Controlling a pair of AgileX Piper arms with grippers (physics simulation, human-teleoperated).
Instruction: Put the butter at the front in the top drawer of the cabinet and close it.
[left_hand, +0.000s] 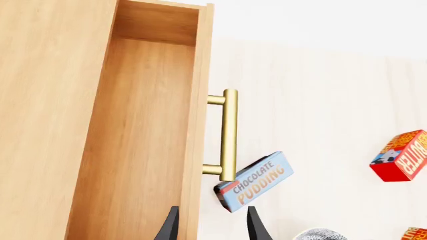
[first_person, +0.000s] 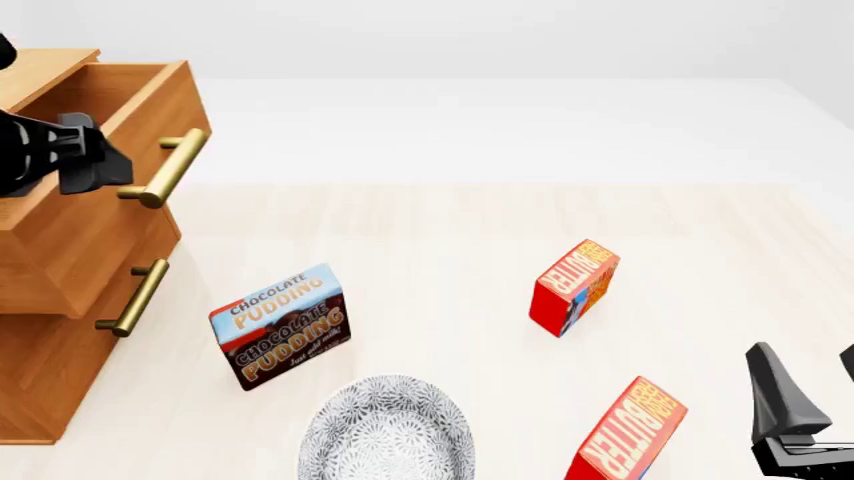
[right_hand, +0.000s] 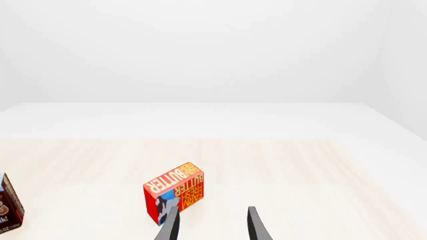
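The cabinet (first_person: 47, 375) stands at the far left with its top drawer (first_person: 100, 225) pulled out and its inside (left_hand: 143, 140) bare. My left gripper (first_person: 114, 168) is open beside the brass handle (first_person: 171, 168), its fingers (left_hand: 257, 226) straddling the drawer's front panel. The butter at the front (first_person: 627, 432) lies tilted near the table's near edge; just its corner (left_hand: 417, 234) shows in the left wrist view. My right gripper (first_person: 807, 390) is open to that carton's right, holding nothing. Its wrist view, gripper (right_hand: 212, 225), faces the other butter carton (right_hand: 175, 199).
The second butter carton (first_person: 574, 285) stands farther back, mid-table. A Chocolate Pudding box (first_person: 280, 325) stands just in front of the cabinet, below the handle. A grey patterned bowl (first_person: 387, 432) sits at the near edge. The lower drawer (first_person: 80, 330) is shut.
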